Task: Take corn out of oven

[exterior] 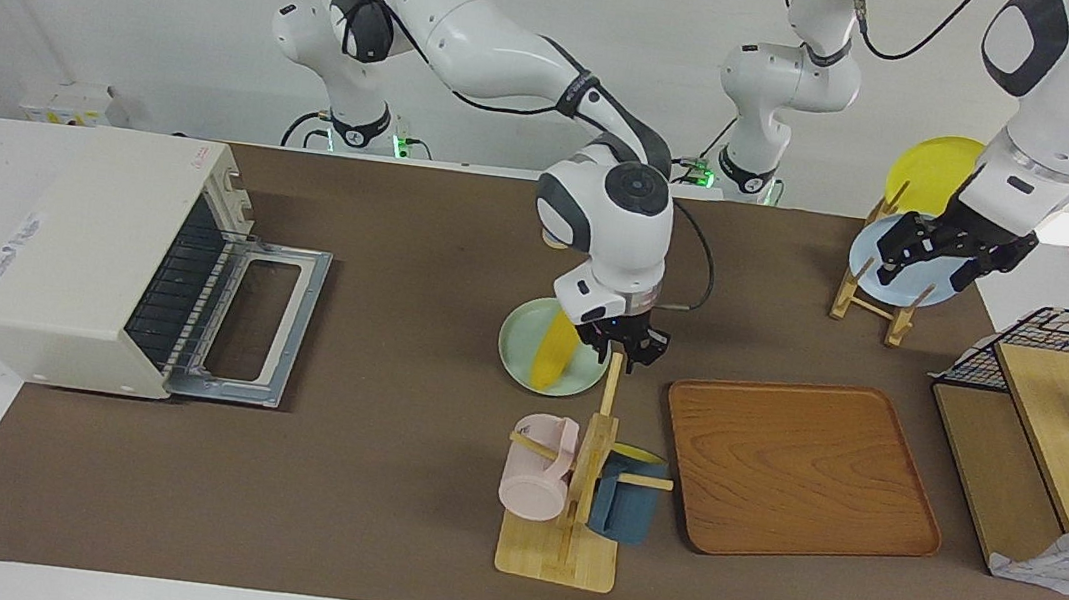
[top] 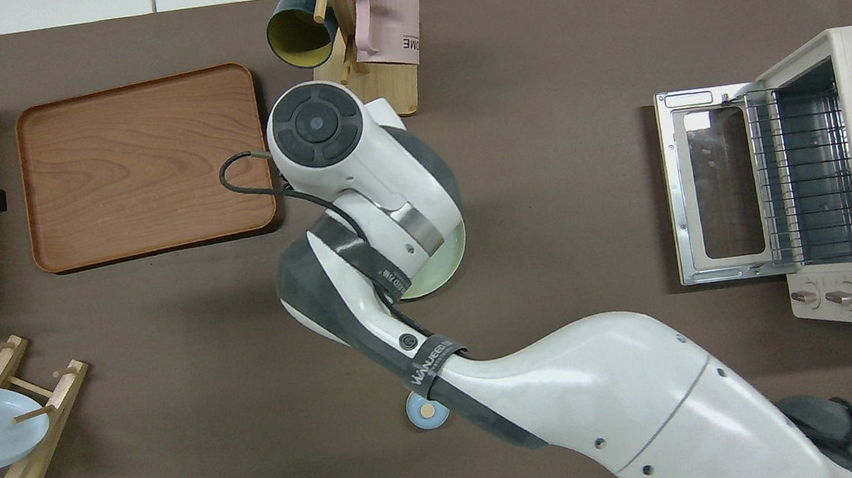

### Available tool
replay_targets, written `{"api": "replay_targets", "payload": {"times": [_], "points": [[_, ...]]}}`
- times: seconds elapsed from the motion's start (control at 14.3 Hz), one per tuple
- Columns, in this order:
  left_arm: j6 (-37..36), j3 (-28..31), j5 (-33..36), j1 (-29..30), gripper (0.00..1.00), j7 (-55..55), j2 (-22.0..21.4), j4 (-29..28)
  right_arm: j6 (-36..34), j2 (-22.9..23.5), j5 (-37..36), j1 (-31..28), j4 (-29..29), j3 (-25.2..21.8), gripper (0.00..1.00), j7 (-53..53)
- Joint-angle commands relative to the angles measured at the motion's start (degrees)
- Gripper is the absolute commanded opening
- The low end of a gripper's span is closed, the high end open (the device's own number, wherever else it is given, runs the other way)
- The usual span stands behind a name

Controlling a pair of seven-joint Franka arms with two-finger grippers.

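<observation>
Corn [exterior: 552, 357] lies on a pale green plate [exterior: 519, 351] near the desk's [exterior: 373, 483] middle, off to one side of the right end effector [exterior: 625, 349], whose 2 fingers hang clear of the cob, partly spread. Well away from that end effector, toward the right arm's end of the desk, the oven [exterior: 86, 259] stands with its door [exterior: 258, 324] dropped flat and its rack bare. Just beside the right end effector stands a wooden mug stand [exterior: 576, 506]. The left end effector [exterior: 934, 253] waits over a wooden shelf, fingers spread.
</observation>
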Motion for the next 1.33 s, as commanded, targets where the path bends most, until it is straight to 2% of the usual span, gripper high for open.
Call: {"api": "replay_targets", "payload": {"times": [0.0, 0.07, 0.14, 0.21, 0.35, 0.49, 0.7, 0.91, 1.05, 1.19, 1.26], "points": [[2.73, -0.74, -0.22, -1.33, 1.00, -2.10, -5.35, -9.56, -4.27, -11.25, 0.53, -9.31, -13.43, 0.76, 0.29, -14.91], [9.45, -1.00, -0.48, -4.12, 1.00, -2.54, -8.25, -17.28, -2.87, -14.94, 0.53, -12.30, -19.42, 0.76, 0.24, -19.49], [17.61, -0.92, -0.48, -9.72, 1.00, -4.89, -10.02, -24.75, -2.25, -17.33, 0.27, -15.47, -24.78, 0.67, 0.18, -24.84], [23.35, -1.00, -0.48, -13.78, 1.00, -9.26, -9.34, -28.13, -1.46, -18.92, -0.43, -18.89, -29.62, 0.67, 0.12, -28.55], [32.33, -1.01, -0.48, -20.64, 1.00, -18.05, -2.43, -28.52, 4.85, -21.91, -3.49, -24.88, -39.29, 0.76, 0.01, -32.87], [42.08, -0.92, -0.48, -28.28, 1.00, -31.83, 5.92, -26.86, 7.07, -23.32, -7.27, -28.14, -45.64, 0.76, 0.00, -35.87], [49.58, -1.00, -0.48, -33.49, 1.00, -36.71, 11.39, -26.59, 7.60, -22.71, -12.28, -30.52, -47.68, 0.76, 0.00, -36.15], [52.85, -0.92, -0.39, -37.10, 1.00, -40.68, 16.49, -24.49, 10.50, -22.36, -12.74, -31.84, -49.88, 0.76, 0.00, -36.06], [53.29, -0.92, -0.39, -37.63, 1.00, -40.68, 18.09, -23.95, 11.12, -22.27, -13.70, -32.11, -50.15, 0.76, 0.00, -36.23], [53.73, -0.92, -0.39, -38.34, 0.99, -40.69, 18.53, -23.95, 9.81, -22.18, -18.07, -32.02, -49.37, 0.76, 0.00, -37.28], [53.82, -1.00, -0.39, -38.25, 0.87, -40.60, 18.96, -23.95, 7.97, -22.10, -20.01, -31.85, -48.58, 0.85, 0.00, -37.55]]}}
